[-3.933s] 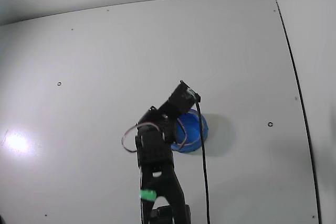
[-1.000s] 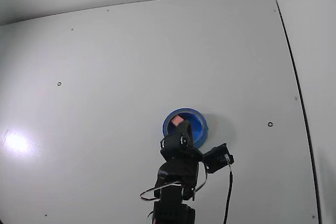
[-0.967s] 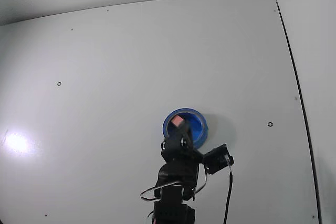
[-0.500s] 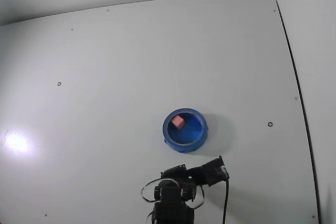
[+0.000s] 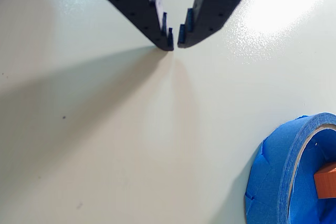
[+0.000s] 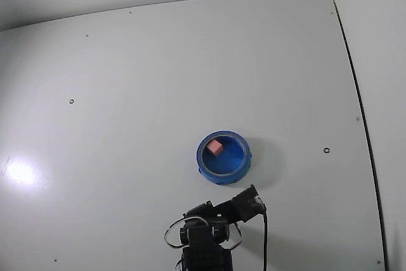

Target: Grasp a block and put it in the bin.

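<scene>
**Block lies in the bin, gripper empty over bare table**

In the wrist view, going left to right: the white table (image 5: 94, 145) fills the left side, crossed by a broad soft shadow. At top centre the gripper (image 5: 175, 38) points down at the surface, its two dark fingers (image 5: 149, 9) drawn almost together with only a slim gap at the toothed tips, and nothing between them. At the lower right corner sits the bin (image 5: 273, 177), with the block (image 5: 326, 181) inside it (only partly in frame).

In the fixed view the block (image 6: 216, 148) rests against the upper left of the bin (image 6: 223, 172); the folded arm (image 6: 209, 233) sits below, apart from it
</scene>
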Available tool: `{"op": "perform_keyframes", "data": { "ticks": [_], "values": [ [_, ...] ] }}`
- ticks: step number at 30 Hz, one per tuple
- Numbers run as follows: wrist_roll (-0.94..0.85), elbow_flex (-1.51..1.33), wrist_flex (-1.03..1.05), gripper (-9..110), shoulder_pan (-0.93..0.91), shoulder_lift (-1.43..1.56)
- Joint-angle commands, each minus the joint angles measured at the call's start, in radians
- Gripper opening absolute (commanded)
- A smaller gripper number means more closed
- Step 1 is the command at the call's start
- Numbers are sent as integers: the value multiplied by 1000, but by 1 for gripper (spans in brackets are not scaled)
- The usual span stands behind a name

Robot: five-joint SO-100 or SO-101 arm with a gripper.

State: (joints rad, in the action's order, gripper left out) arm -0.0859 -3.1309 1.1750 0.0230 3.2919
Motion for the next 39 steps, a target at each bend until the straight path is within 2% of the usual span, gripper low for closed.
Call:
{"op": "perform_keyframes", "data": {
  "ticks": [1,20,28,39],
  "values": [
    [-6,69,2,0,8,-5],
    [-11,69,2,0,9,-5],
    [-140,69,2,0,-2,-2],
    [-150,69,2,0,6,-2]
  ]
}}
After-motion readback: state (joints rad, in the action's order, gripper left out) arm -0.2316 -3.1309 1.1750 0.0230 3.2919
